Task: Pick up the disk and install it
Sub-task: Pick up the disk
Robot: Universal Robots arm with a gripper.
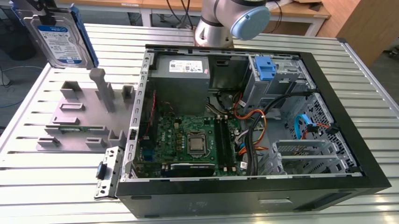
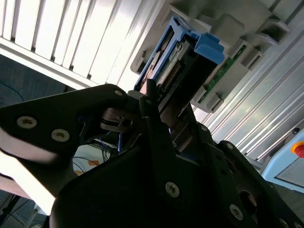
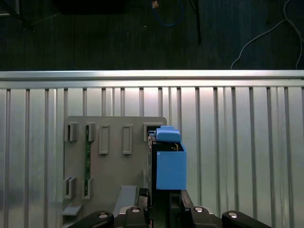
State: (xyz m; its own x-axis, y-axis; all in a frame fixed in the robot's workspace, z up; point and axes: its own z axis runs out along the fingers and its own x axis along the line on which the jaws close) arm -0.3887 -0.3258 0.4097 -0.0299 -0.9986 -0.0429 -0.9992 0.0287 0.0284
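Observation:
The disk (image 1: pixel 59 39), a silver-grey drive with a white-and-blue label in a blue bracket, hangs upright in the air at the exterior view's far left, above the grey holder block (image 1: pixel 81 116). My gripper (image 1: pixel 42 6) grips it from above and is shut on it. In the second wrist view the black fingers (image 2: pixel 147 114) clamp the disk (image 2: pixel 173 66) by its end. The first wrist view shows the blue bracket (image 3: pixel 170 166) standing out from the gripper (image 3: pixel 164 202), over the holder block (image 3: pixel 114 156).
An open black computer case (image 1: pixel 339 98) lies on the slatted metal table (image 1: pixel 37 182), with a grey power supply (image 1: pixel 181 70), a motherboard (image 1: pixel 193 142), loose cables and a blue latch (image 1: pixel 265 69) at the drive bay. The arm's base (image 1: pixel 227 21) stands behind the case.

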